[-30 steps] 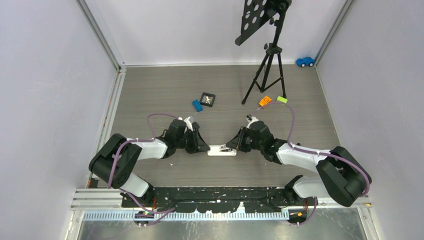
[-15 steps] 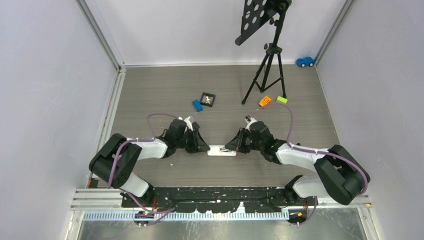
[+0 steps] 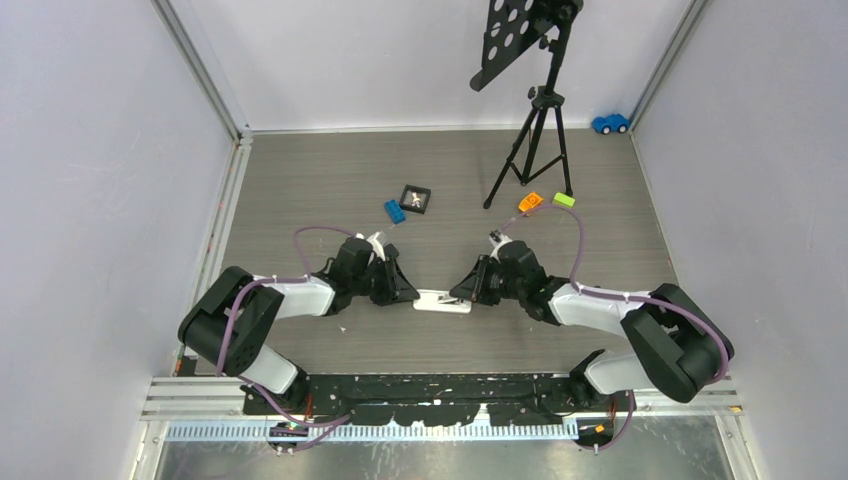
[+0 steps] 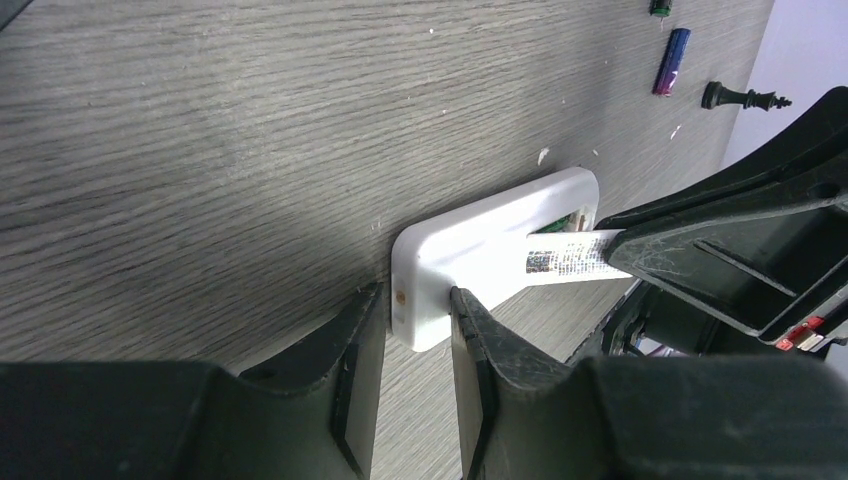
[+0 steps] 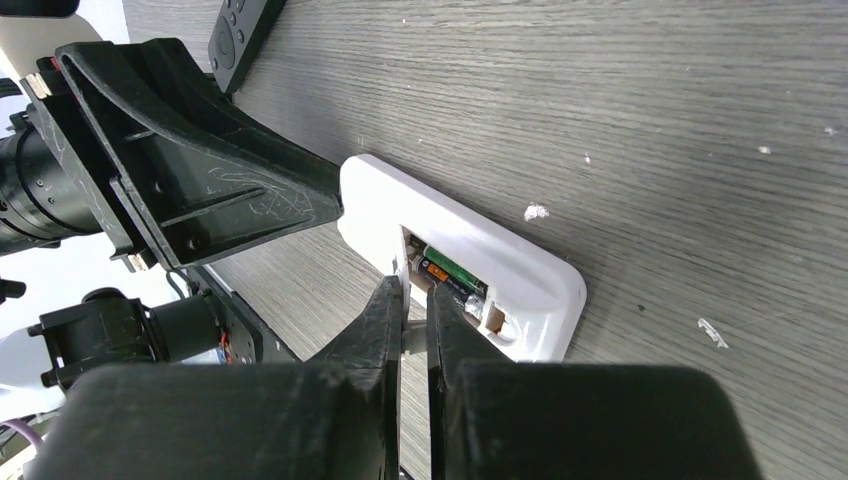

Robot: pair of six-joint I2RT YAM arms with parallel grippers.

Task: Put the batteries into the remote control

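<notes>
Picture edges crop a greenish battery [image 4: 660,6] and a black remote [image 5: 243,30].

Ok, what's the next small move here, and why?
Probably the right claw should tip its labelled battery cover down flat over the open compartment, with the green battery already seated. The labelled battery cover looks slanted, one end at the bay, and the left claw clamps the remote by its end, steadying it.

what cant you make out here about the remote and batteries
- Top external: the remote battery bay is too small to see into.
- Right wrist: the right end effector hides the bay's near end, so the cell count is unclear.
- Left wrist: the green battery is cut off by the top edge.
- Right wrist: the black remote is cut off by the top edge.
</notes>
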